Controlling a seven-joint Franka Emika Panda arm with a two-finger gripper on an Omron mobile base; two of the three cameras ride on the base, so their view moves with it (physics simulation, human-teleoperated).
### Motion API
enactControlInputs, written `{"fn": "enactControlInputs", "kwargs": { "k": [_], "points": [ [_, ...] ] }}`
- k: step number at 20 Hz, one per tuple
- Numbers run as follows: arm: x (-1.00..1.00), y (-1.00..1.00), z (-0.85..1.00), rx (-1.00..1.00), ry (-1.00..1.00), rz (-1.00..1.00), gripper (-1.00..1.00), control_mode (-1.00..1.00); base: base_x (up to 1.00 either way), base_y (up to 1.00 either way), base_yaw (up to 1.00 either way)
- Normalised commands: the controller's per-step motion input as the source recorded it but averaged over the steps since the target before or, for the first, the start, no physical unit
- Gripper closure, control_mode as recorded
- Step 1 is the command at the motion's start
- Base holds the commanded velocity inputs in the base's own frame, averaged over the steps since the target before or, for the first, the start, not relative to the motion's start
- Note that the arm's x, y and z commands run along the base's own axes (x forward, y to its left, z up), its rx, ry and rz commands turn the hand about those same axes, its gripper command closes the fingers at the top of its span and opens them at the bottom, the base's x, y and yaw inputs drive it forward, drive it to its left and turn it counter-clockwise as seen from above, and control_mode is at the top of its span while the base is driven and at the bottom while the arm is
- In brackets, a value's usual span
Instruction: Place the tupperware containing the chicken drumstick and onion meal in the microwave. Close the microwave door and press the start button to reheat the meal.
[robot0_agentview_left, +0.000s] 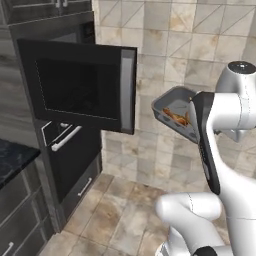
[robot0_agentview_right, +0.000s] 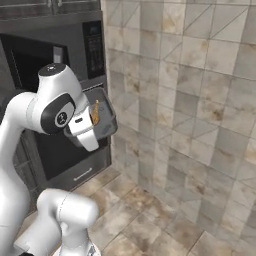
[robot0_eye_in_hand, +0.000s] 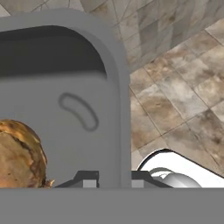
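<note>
1. Gripper (robot0_eye_in_hand: 113, 180) clamped on rim of tupperware (robot0_eye_in_hand: 65, 113), held in mid-air above tiled floor (robot0_eye_in_hand: 175, 105);
2. Inside, beside fingers: orange-brown chicken drumstick (robot0_eye_in_hand: 19, 151);
3. Beyond hand: microwave door (robot0_agentview_left: 82, 90) swung open; microwave (robot0_agentview_right: 60, 50) farther.

1. We see our white arm rising from the base, elbow bent, forearm reaching up and forward
2. Our wrist is turned so the hand points down, held high off the floor
3. Our gripper (robot0_eye_in_hand: 113, 180) has its two dark fingertips (robot0_eye_in_hand: 89, 180) set narrowly, clamped on the tupperware (robot0_eye_in_hand: 87, 109) rim
</note>
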Motion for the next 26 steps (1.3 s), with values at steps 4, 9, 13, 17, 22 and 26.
{"fn": "enactControlInputs", "kwargs": {
  "k": [4, 9, 13, 17, 22, 26],
  "points": [
    [0.0, 0.0, 0.0, 0.0, 0.0, 0.0, 1.0, 1.0, 0.16, -0.54, 0.35],
    [0.0, 0.0, 0.0, 0.0, 0.0, 0.0, 1.0, 1.0, 0.08, -0.67, 0.33],
    [0.0, 0.0, 0.0, 0.0, 0.0, 0.0, 1.0, 1.0, 0.06, -0.73, 0.31],
    [0.0, 0.0, 0.0, 0.0, 0.0, 0.0, 1.0, 1.0, 0.15, -0.64, 0.31],
    [0.0, 0.0, 0.0, 0.0, 0.0, 0.0, 1.0, 1.0, 0.32, -0.32, 0.29],
    [0.0, 0.0, 0.0, 0.0, 0.0, 0.0, 1.0, 1.0, 0.52, -0.19, 0.26]
  ]
}}
